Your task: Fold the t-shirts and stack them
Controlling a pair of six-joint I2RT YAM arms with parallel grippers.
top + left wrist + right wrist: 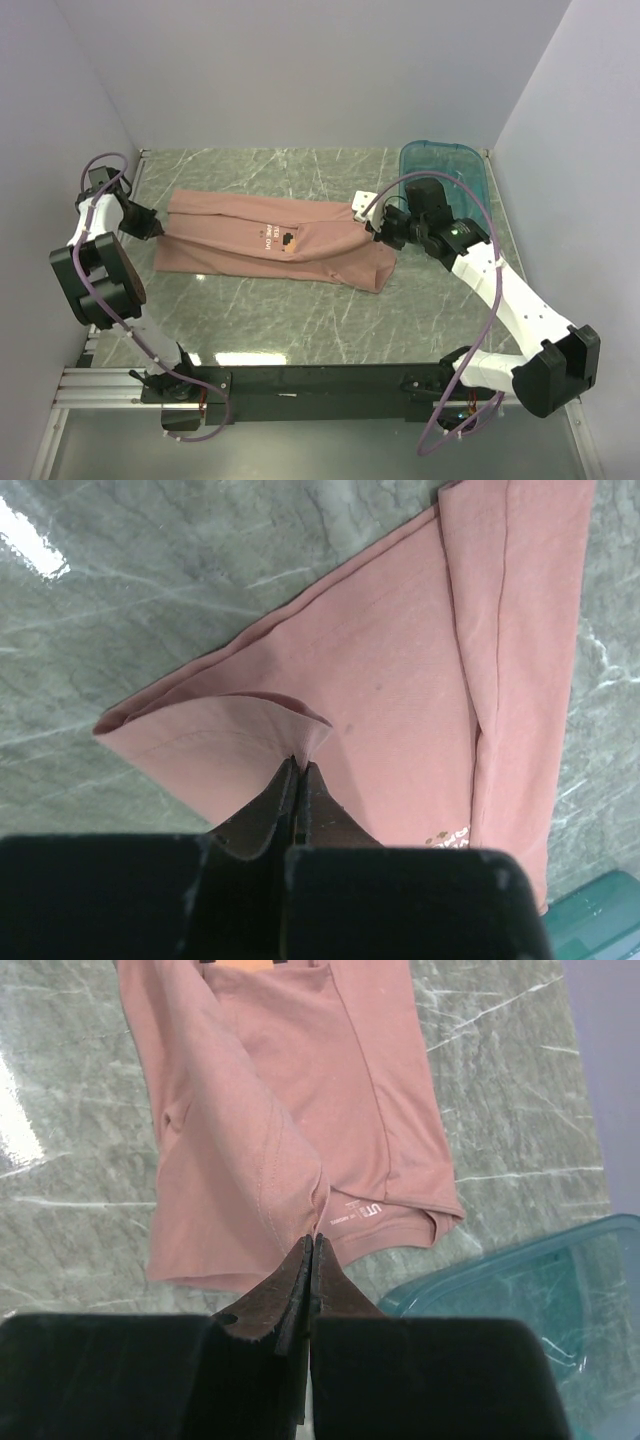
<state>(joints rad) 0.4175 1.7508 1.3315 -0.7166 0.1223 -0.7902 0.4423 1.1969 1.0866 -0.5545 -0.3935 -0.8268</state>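
Holding shirt (270, 240) by both ends on table (300, 320).
From above: stretched between left pincer (150, 226) and right pincer (372, 228), tub (445, 170) just behind the right one. From left wrist: clamped on a raised hem corner, the rest flat ahead of the tips. From right wrist: clamped on a raised fold, tub to the right. Soft, light, limp (probably prone to sagging); best gripped at edges and corners.
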